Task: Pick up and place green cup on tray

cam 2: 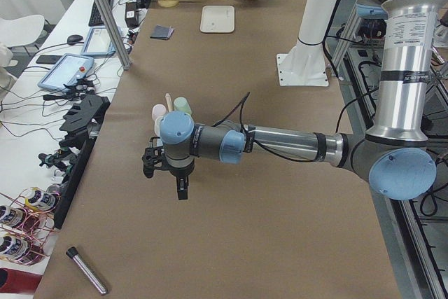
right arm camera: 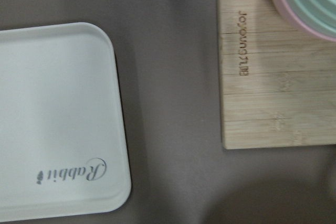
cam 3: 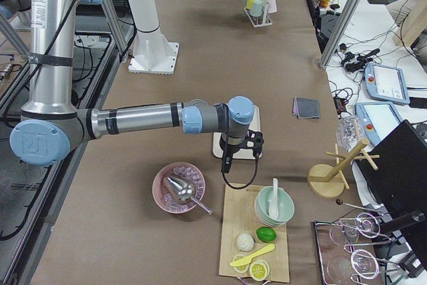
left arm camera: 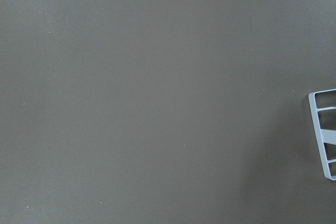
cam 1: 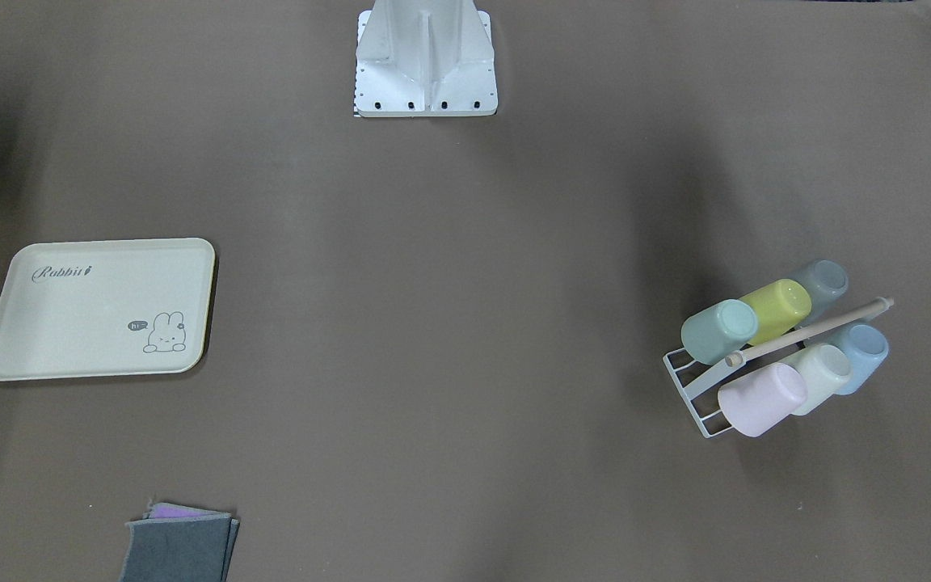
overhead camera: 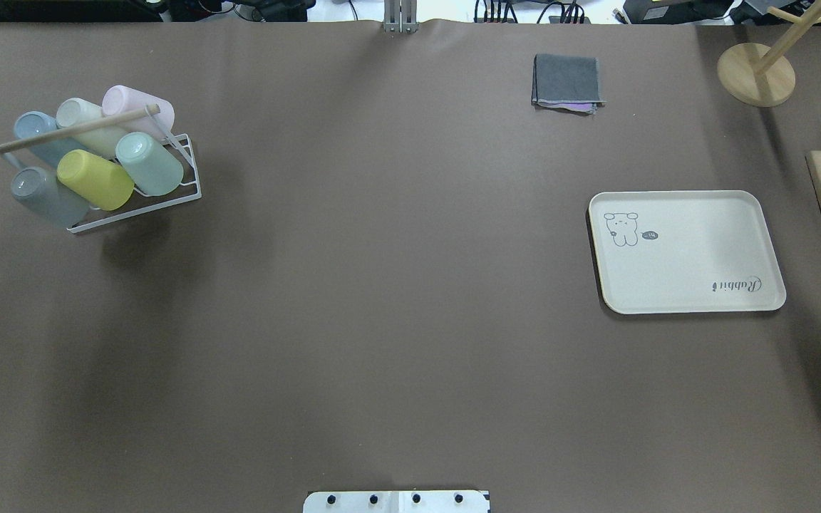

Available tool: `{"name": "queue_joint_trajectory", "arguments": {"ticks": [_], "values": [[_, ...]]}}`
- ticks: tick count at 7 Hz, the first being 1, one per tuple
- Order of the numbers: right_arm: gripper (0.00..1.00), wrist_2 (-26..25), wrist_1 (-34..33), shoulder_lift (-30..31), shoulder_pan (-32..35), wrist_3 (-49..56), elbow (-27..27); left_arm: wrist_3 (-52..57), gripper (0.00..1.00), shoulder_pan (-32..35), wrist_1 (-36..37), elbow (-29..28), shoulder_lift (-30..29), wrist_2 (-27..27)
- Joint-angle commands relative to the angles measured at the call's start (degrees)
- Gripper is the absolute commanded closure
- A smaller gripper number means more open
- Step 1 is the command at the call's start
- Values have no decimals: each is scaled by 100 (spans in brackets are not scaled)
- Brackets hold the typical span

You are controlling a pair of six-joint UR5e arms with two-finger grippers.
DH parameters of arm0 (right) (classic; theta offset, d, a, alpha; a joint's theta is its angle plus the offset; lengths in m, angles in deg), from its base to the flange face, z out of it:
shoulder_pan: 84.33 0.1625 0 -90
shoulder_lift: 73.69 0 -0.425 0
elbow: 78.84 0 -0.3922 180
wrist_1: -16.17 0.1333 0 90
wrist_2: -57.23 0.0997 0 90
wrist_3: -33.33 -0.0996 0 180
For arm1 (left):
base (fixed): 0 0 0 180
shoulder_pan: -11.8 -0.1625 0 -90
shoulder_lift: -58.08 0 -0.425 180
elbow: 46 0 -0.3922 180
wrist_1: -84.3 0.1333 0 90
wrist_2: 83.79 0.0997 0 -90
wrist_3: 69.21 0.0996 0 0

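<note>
The green cup [cam 1: 718, 331] stands upside down in a white wire rack [cam 1: 688, 380] among other cups; it also shows in the overhead view [overhead camera: 149, 163]. The cream tray [overhead camera: 688, 249] with "Rabbit" script lies flat and bare on the other side of the table [cam 1: 102, 307]. My left gripper [cam 2: 165, 176] hangs above the table just short of the rack; its wrist view shows only the rack's corner [left arm camera: 325, 129]. My right gripper [cam 3: 240, 161] hovers over the tray's edge [right arm camera: 58, 124]. Both grippers are open.
A yellow-green cup [overhead camera: 95, 178] and several pastel cups share the rack under a wooden rod. A folded grey cloth [overhead camera: 567, 82] lies beyond the tray. A wooden board [right arm camera: 273, 77] with bowls, a pink bowl [cam 3: 179, 187] and a wooden stand [overhead camera: 756, 71] sit near the tray.
</note>
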Motion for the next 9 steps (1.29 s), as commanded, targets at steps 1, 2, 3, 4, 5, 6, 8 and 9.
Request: {"name": "queue_joint_trajectory", "arguments": {"ticks": [1, 2, 3, 4, 5, 6, 8, 9], "values": [[1, -183, 935, -211, -718, -669, 419, 12, 2, 0, 6, 11, -11, -9], [1, -219, 1558, -229, -895, -679, 830, 12, 2, 0, 14, 20, -11, -9], [1, -376, 1695, -229, -1079, -757, 887, 12, 2, 0, 14, 20, -3, -9], [1, -534, 1705, -229, -1229, -766, 948, 12, 2, 0, 23, 20, -37, -17], [2, -571, 1696, -229, -1248, -767, 1027, 12, 2, -9, 232, 81, -116, -18], [3, -667, 1696, -238, -1248, -775, 1185, 12, 2, -9, 860, 194, -447, -18], [6, -659, 1705, -465, -1257, -862, 1423, 21, 2, -279, 1909, 859, -898, 17], [10, -650, 1705, -536, -1257, -881, 1519, 13, 2, -377, 1921, 1238, -934, 9]]}}
